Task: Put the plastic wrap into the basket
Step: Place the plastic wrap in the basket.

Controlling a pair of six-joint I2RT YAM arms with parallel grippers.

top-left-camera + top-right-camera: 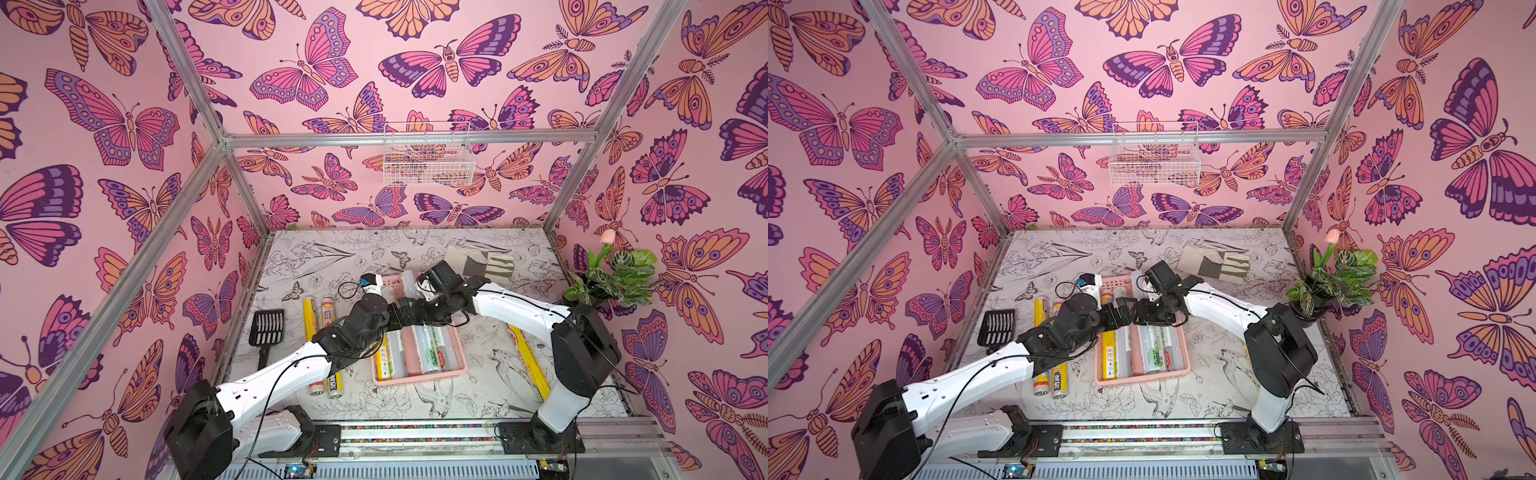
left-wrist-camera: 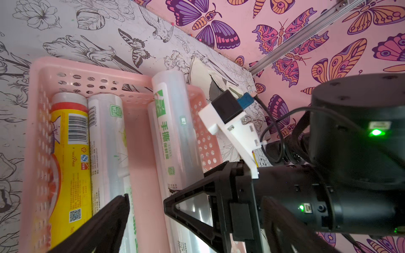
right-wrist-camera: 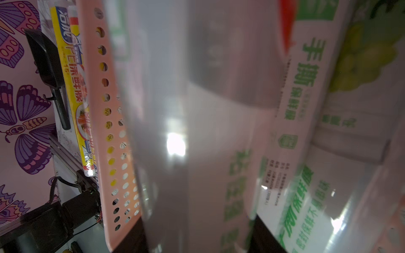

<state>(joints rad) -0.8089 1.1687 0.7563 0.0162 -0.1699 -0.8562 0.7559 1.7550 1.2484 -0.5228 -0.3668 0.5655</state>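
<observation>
The right hand (image 3: 197, 238) is clamped on a clear roll (image 3: 197, 131) over the pink basket (image 2: 43, 131), with the left hand (image 1: 399, 311) spread wide beside it; the roll looks light, stiff and slick, so gripping at mid-length should stop it tipping or sliding.

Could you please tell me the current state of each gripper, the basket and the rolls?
basket, upright, several rolls lying inside.
left gripper, open, above the basket, empty.
right gripper, shut on the clear roll.
clear roll, held, far end over the basket's rim.
table rolls, three lying outside the basket.
</observation>
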